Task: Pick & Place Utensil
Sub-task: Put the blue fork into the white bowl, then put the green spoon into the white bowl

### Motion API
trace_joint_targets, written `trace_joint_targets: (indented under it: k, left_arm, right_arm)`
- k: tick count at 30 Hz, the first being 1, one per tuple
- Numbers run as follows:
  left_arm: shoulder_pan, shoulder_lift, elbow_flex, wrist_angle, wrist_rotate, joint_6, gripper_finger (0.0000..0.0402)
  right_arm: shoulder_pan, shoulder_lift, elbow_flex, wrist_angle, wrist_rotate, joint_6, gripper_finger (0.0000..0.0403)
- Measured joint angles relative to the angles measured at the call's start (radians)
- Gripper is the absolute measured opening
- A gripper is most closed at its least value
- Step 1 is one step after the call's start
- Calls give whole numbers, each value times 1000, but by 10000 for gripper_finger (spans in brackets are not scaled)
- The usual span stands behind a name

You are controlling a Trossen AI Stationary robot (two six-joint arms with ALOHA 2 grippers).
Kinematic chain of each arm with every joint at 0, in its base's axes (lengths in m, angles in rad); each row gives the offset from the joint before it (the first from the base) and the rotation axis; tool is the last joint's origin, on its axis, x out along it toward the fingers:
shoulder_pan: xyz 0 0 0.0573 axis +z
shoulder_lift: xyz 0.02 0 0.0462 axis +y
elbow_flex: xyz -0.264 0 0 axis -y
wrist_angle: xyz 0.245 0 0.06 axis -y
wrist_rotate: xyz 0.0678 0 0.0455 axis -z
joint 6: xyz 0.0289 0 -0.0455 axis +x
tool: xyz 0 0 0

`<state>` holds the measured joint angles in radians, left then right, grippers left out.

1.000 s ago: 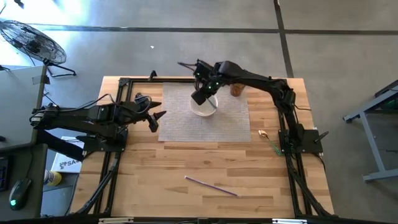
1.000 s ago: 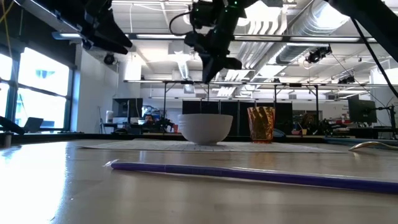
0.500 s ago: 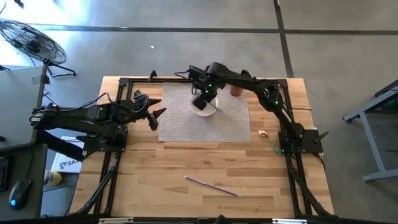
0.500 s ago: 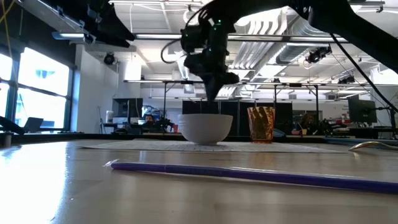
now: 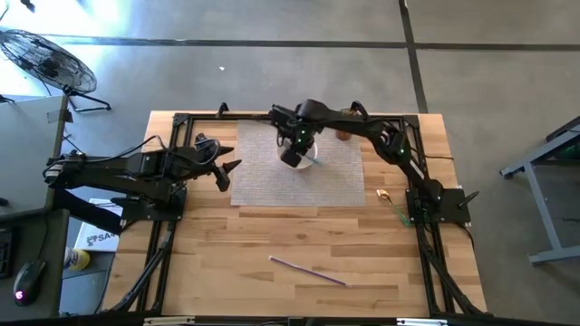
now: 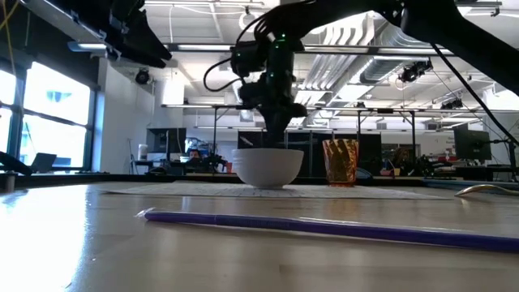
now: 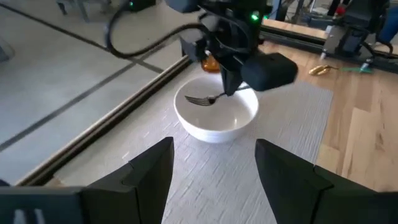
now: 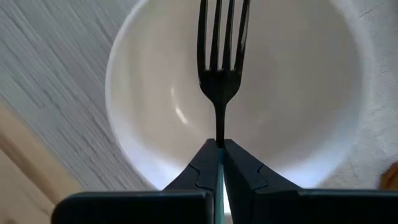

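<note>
The right gripper [image 8: 219, 148] is clamped on the handle of a dark fork [image 8: 219, 68], holding it just above the inside of a white bowl [image 8: 143, 93] with the tines pointing out over the middle. The bowl sits on a grey woven mat [image 5: 272, 181] at the far side of the wooden table [image 5: 362, 254]. An amber cup [image 6: 340, 162] stands beside the bowl. The left gripper [image 5: 227, 172] hangs at the mat's left edge, fingers apart and holding nothing. A purple straw [image 5: 306, 271] lies near the table's front.

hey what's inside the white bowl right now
Nothing rests in the white bowl. A dark fork hangs over it, held by the right gripper, jaws shut on its handle. The handle's far end is hidden.
</note>
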<state>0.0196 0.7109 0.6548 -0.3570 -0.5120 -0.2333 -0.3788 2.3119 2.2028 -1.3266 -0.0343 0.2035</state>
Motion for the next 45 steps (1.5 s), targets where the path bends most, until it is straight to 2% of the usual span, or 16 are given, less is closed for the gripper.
trace_joint_targets:
  k: [8,23,31,37,40,45]
  left_arm:
    - [0,0,0,-10,9,-19,220]
    - [0,0,0,-13,8,-15,220]
    - [0,0,0,-13,27,-7,220]
    - [0,0,0,-13,28,0,220]
    - [0,0,0,-15,29,1,220]
    - [0,0,0,-34,30,1,220]
  right_arm:
    - [2,0,-115,146,-9,4,10]
    - [2,0,-124,200,-19,24,16]
    - [15,-6,-124,187,34,23,82]
    - [32,-97,-123,163,84,23,133]
    - [65,-165,-123,90,134,36,150]
    - [158,-258,-122,-144,247,139,165]
